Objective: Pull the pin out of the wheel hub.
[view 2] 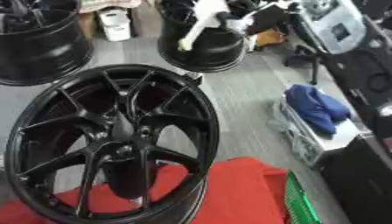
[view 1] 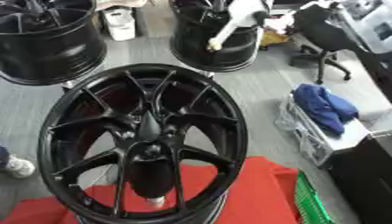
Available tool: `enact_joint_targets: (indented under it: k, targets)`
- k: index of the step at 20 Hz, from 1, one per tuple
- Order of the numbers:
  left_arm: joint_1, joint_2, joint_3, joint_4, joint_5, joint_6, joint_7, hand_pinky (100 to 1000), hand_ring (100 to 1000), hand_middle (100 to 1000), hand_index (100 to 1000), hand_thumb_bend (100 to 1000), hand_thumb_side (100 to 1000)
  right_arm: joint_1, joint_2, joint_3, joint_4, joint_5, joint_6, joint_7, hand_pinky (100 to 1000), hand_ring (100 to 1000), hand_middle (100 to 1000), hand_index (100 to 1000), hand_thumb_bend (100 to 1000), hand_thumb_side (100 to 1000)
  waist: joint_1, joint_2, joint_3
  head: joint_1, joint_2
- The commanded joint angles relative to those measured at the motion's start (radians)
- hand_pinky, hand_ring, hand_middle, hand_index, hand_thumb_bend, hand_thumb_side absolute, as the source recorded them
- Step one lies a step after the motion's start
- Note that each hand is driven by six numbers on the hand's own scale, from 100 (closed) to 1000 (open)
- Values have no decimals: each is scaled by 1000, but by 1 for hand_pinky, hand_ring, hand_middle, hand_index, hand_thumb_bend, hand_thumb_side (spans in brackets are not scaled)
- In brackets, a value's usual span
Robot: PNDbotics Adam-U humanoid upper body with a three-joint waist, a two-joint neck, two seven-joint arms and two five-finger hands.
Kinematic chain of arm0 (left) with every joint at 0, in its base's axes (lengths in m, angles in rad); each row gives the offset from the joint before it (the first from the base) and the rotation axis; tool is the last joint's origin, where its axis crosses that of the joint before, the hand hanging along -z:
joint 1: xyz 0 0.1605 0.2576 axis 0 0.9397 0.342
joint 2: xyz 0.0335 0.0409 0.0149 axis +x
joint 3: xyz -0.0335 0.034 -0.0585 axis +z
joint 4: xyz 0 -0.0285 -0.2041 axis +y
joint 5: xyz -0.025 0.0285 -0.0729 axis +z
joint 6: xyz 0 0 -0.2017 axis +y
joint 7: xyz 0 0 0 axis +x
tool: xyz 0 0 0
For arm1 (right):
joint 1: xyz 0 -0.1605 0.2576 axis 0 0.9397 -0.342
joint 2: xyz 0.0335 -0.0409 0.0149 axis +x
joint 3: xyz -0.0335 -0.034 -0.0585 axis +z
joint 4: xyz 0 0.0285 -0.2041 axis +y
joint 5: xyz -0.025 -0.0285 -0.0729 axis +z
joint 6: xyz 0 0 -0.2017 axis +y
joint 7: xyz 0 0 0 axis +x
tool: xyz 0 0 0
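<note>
A large black multi-spoke wheel hub (view 1: 143,142) stands tilted in the middle of both views, its lower rim over a red cloth (view 1: 253,192). At its centre a dark, tapered pin-like piece (view 1: 148,126) sticks up from the boss. Below the centre, seen between the spokes, is a black cylinder (view 1: 151,177) with a pale tip (view 1: 155,201). My right hand and arm show at the upper right in both views.
Two more black wheels stand raised above the grey floor behind, at the far left (view 1: 47,41) and far middle (view 1: 211,41), the latter with my right hand in front of it. A rack with blue cloth (view 1: 324,107), a green crate (view 1: 310,203) and an office chair (view 1: 329,37) are on the right.
</note>
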Motion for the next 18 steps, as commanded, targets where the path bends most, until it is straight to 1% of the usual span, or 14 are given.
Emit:
enact_joint_targets:
  k: [1,2,4,6,7,8,9,10,11,12,14,15,17,18]
  targets:
    - [-7,25,16,-19,-5,0,12,578,689,636,805,434,657,124,-75,-138,-9,3,14,-140,810,857,865,499,100,331,-2,-6,-7,11,-5]
    - [-7,23,18,-20,-5,1,14,578,689,636,805,434,657,201,-57,-180,25,16,22,-189,805,862,876,518,100,356,-2,-5,-10,15,-5]
    - [-8,20,20,-22,-6,2,17,578,689,636,805,434,657,332,-10,-240,121,31,29,-282,803,886,935,709,100,300,-1,-4,-13,21,-6]
    - [-10,17,22,-23,-6,3,21,579,689,636,805,433,657,444,52,-280,275,58,68,-373,813,917,1000,912,100,203,1,-2,-14,24,-6]
    - [-10,15,22,-24,-6,3,22,579,689,636,805,433,657,480,82,-292,354,80,99,-425,818,926,1000,944,100,198,2,-1,-12,24,-5]
    - [-10,12,23,-24,-6,4,23,579,689,636,805,432,658,513,121,-306,440,90,144,-493,818,939,1000,983,100,340,4,-2,-12,25,-5]
    - [-9,9,24,-23,-7,4,23,579,689,636,805,432,658,537,165,-320,518,72,182,-582,815,941,1000,988,100,478,7,-2,-11,26,-6]
    - [-7,7,24,-23,-7,5,24,579,689,635,805,432,658,556,208,-329,577,26,203,-672,811,945,1000,994,100,786,10,-3,-11,28,-8]
    - [-6,4,25,-22,-7,5,25,579,689,635,805,432,659,572,246,-335,620,-39,210,-755,806,944,1000,992,100,974,14,-5,-11,29,-8]
    - [-5,3,25,-22,-7,5,26,579,689,635,805,431,658,585,273,-331,648,-101,208,-821,800,937,1000,979,100,1000,17,-6,-10,29,-8]
    - [-2,3,26,-20,-6,4,28,579,689,635,804,430,657,614,332,-312,686,-222,201,-936,791,926,1000,968,100,1000,22,-12,-12,25,-5]
    - [-2,2,26,-20,-6,3,28,579,690,635,804,430,656,623,355,-298,681,-259,188,-972,786,921,1000,964,100,1000,23,-16,-13,23,-5]
    - [-1,-1,25,-19,-5,3,29,579,690,635,804,431,656,635,395,-281,633,-268,151,-1016,779,915,1000,958,100,1000,26,-22,-15,22,-5]
    - [1,-4,25,-18,-4,4,29,579,690,635,804,431,656,638,411,-278,597,-247,135,-1029,771,904,1000,947,100,883,27,-25,-15,23,-4]
